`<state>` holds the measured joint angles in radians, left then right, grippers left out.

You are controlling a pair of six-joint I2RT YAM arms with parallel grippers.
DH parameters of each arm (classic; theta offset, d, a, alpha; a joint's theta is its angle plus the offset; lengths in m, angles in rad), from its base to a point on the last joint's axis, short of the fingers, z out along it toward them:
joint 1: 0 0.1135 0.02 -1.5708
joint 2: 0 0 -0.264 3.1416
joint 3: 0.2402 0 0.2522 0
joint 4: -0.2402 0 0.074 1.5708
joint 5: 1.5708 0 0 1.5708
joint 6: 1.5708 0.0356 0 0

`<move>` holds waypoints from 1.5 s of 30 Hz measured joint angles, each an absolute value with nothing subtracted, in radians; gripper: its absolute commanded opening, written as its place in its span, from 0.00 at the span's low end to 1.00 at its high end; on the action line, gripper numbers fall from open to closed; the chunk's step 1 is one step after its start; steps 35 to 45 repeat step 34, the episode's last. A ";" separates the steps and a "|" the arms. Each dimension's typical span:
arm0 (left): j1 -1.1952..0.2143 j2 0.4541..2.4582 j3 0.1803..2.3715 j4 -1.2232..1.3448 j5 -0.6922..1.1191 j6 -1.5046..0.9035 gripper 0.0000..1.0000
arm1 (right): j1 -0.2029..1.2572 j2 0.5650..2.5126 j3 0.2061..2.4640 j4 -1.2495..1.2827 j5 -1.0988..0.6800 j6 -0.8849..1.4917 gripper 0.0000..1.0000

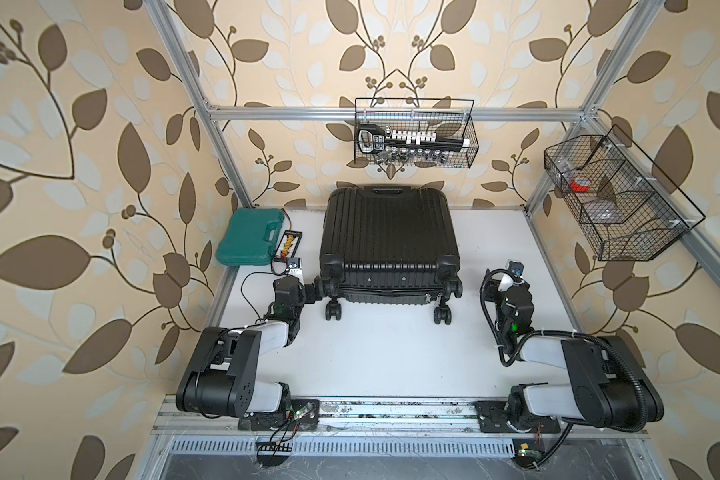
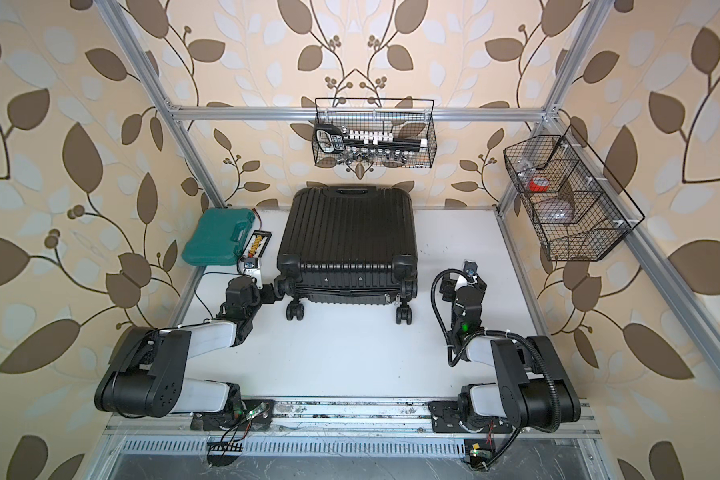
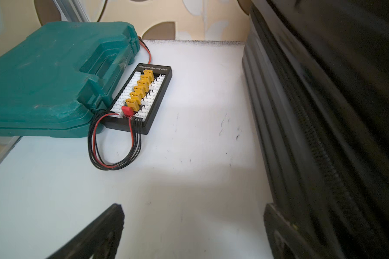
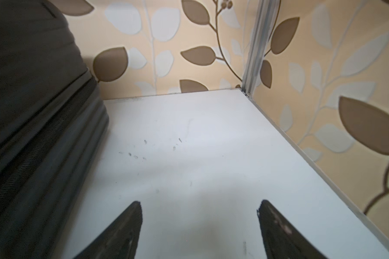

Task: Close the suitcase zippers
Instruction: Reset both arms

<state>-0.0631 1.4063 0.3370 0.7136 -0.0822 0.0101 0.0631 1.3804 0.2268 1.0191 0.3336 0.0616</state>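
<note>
The black ribbed suitcase [image 1: 387, 232] [image 2: 346, 232] lies flat at the back middle of the white table, wheels toward me, lid down. Its zippers run along the seam, seen as a black track [image 3: 319, 139] [image 4: 32, 154]. Two silvery pull tabs [image 1: 430, 297] [image 2: 388, 297] hang on the near edge by the right wheel. My left gripper [image 1: 312, 291] [image 3: 193, 206] is open beside the case's near left wheel, one finger close to the case's side. My right gripper [image 1: 490, 286] [image 4: 200, 203] is open over bare table, to the right of the case, holding nothing.
A teal tool case [image 1: 252, 237] and a black charging board [image 1: 289, 245] with wires lie left of the suitcase. A wire basket [image 1: 414, 133] hangs on the back rail, another [image 1: 616, 199] on the right rail. Metal frame posts stand at the table's corners.
</note>
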 measured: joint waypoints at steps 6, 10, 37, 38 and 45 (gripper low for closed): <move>-0.057 1.497 0.336 0.748 -0.089 0.013 0.99 | 0.063 1.485 0.217 1.100 0.289 0.052 0.93; -0.051 1.504 0.357 0.738 -0.110 -0.002 0.99 | 0.063 1.500 0.229 1.070 0.277 0.050 1.00; -0.051 1.504 0.361 0.728 -0.114 -0.010 0.99 | 0.063 1.499 0.243 1.058 0.268 0.051 1.00; -0.051 1.504 0.361 0.728 -0.114 -0.010 0.99 | 0.063 1.499 0.243 1.058 0.268 0.051 1.00; -0.051 1.504 0.361 0.728 -0.114 -0.010 0.99 | 0.063 1.499 0.243 1.058 0.268 0.051 1.00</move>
